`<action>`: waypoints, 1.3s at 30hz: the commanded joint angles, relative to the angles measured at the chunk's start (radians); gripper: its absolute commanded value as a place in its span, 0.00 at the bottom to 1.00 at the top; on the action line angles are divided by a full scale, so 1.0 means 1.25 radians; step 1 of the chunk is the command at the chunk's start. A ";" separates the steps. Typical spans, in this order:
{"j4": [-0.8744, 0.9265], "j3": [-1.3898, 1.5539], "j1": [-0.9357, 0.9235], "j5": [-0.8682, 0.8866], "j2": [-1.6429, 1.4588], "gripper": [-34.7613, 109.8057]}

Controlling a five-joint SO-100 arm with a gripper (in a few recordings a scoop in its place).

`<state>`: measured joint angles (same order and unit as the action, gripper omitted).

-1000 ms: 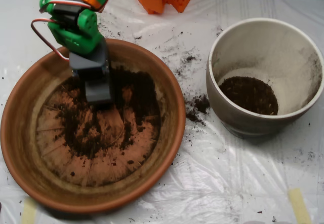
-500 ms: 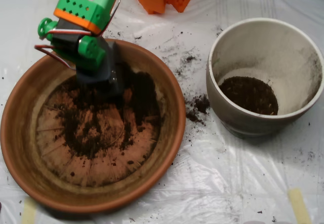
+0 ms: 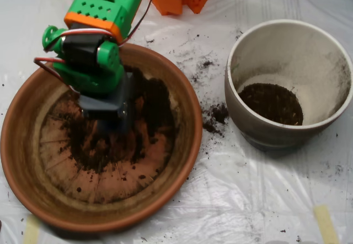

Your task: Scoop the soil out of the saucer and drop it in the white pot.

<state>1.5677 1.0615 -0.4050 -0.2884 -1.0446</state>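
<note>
The hand, its state impossible to tell, rises just above the soil near the saucer back rim; the white pot stands apart, right.

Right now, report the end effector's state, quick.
End effector: grey scoop rising just above the soil inside the saucer; seen from above under the arm, its open-or-shut state cannot be told.

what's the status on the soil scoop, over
Scoop rising in the saucer, just off the soil. White pot already holds some soil. Spilled soil on the plastic sheet between them; path clear.
</note>
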 commanded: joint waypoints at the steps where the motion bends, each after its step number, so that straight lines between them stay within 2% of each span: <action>1: 0.002 -0.039 0.027 0.025 -0.114 0.24; 12: -0.151 0.357 0.171 0.020 -0.607 0.24; 20: -0.167 0.400 0.286 0.040 -0.810 0.24; 25: -0.099 0.259 0.390 0.039 -0.795 0.24; 36: 0.055 -0.067 0.644 -0.002 -0.509 0.24; 38: 0.069 -0.069 0.671 0.005 -0.481 0.27; 39: 0.077 -0.067 0.681 0.004 -0.468 0.35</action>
<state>1.6322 1.0554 0.3804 -0.2746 -1.6322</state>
